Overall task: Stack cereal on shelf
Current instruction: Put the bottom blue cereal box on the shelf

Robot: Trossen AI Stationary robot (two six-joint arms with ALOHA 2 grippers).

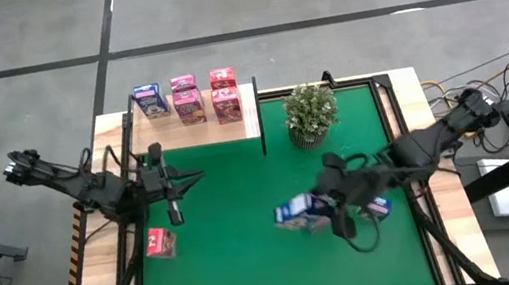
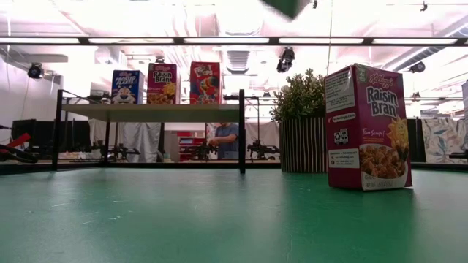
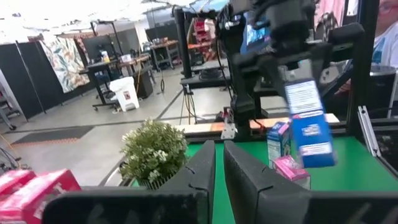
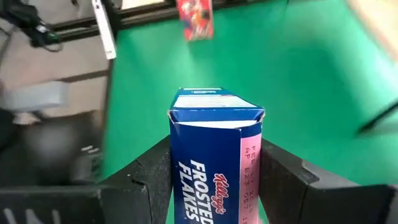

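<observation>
At the high view's lower centre-right, the right tool (image 1: 330, 207) is clamped on a blue rectangular Frosted Flakes cardboard box (image 4: 214, 155), its lower end cut off in the wrist view. The left tool (image 1: 172, 183), fingers pressed together, waits at centre-left; pink and blue boxes (image 1: 186, 98) stand on the pale wooden shelf (image 1: 202, 130) at upper left.

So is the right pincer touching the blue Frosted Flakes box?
Touching: the right wrist view shows the right pincer with both fingers pressed against the Frosted Flakes box's sides.

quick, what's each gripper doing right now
Left gripper: shut, holding nothing, above the green mat.
Right gripper: shut on a blue Frosted Flakes box.
</observation>
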